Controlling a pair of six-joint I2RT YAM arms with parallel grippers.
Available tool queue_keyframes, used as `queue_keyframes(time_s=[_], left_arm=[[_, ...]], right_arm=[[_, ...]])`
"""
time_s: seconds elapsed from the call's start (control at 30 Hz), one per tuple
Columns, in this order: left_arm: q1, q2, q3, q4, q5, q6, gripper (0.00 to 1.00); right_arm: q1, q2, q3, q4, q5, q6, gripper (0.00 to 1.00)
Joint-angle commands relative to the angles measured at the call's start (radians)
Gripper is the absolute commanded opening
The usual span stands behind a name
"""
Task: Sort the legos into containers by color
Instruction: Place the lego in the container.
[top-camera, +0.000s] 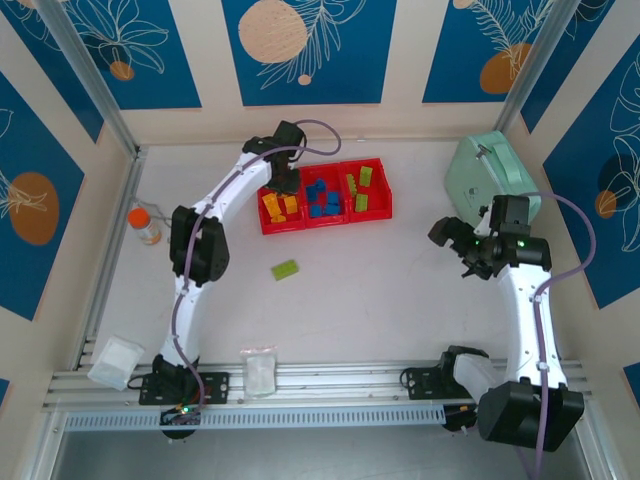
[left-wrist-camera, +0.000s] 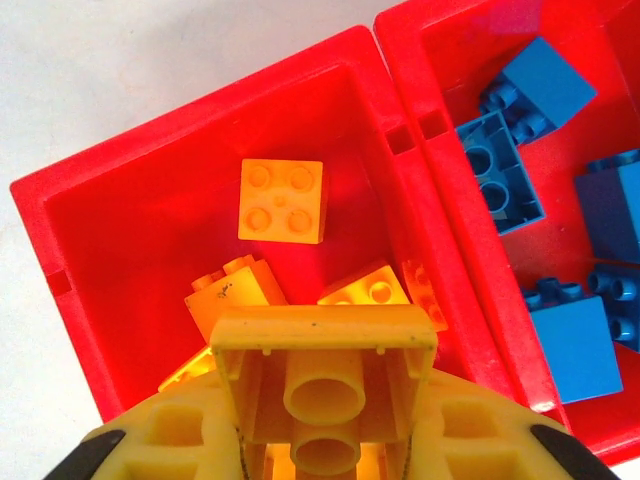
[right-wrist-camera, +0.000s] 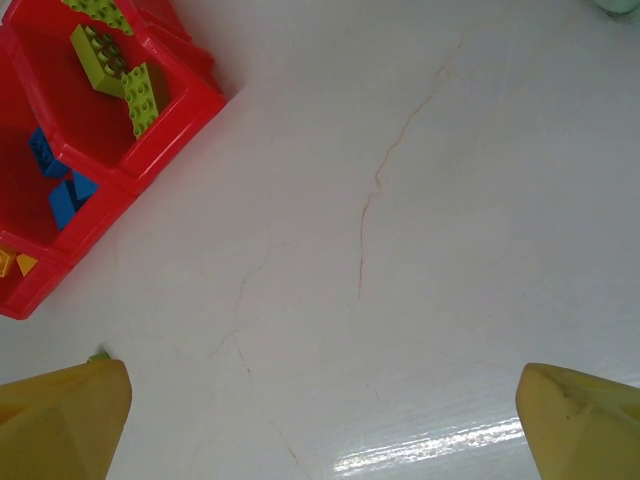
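Open table (top-camera: 400, 290) between containers (top-camera: 326, 221) and right gripper (top-camera: 450, 245)

Three joined red bins (top-camera: 338, 222) sit far on the bench: orange-yellow bricks (top-camera: 280, 207) left, blue bricks (top-camera: 322, 198) middle, lime green bricks (top-camera: 362, 190) right. One orange brick (left-wrist-camera: 325, 390) is held above the left bin, hollow underside showing. One green brick (top-camera: 285, 269) lies loose nearer.

Probably a robotics lab test cell: a white desk (top-camera: 400, 300) boxed in by cream walls (top-camera: 400, 60) with blue leaf-print panels (top-camera: 310, 50), aluminium posts (top-camera: 90, 80) at its far corners, and a slotted metal rail (top-camera: 330, 380) along its near edge carrying a cabled left arm (top-camera: 195, 245) and right arm (top-camera: 525, 310).
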Motion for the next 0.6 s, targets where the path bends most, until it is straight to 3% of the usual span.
queue_keyframes(time_s=[0.0,0.33,0.57], left_arm=[[0.027,0.016,0.052,-0.003,-0.018,0.004,0.16],[0.058,0.044,0.061,-0.007,-0.011,0.019,0.19],[0.065,0.077,0.138,-0.044,-0.004,0.046,0.42]], right_arm=[[-0.018,-0.006,-0.001,-0.031,-0.053,-0.036,0.99],[-0.02,-0.012,-0.013,-0.036,-0.078,-0.024,0.99],[-0.02,-0.006,-0.013,-0.041,-0.087,-0.032,0.99]])
